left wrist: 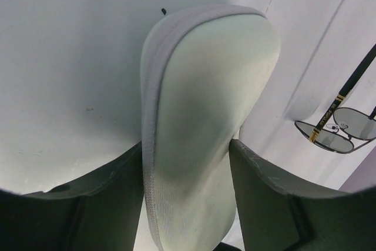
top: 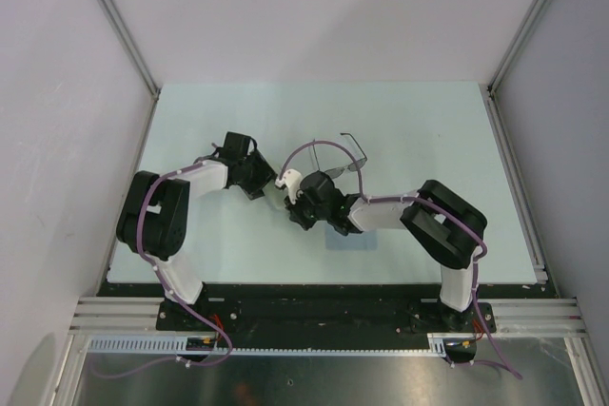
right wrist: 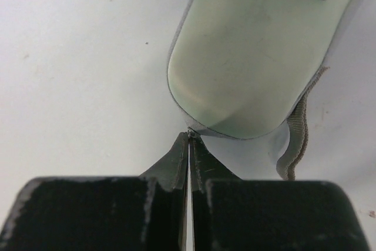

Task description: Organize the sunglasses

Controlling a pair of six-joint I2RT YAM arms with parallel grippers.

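Pale table [top: 428,121], 2 arms meeting mid-table. Beige case [left wrist: 211,86] is clamped by my left gripper [left wrist: 185,151], 1 finger pressing each long side. My right gripper [right wrist: 189,139] is fully closed, tips at the case's rim; can't tell if they pinch anything. Sunglasses [left wrist: 330,137] lie on the table near the case, on its right, touched by neither gripper.
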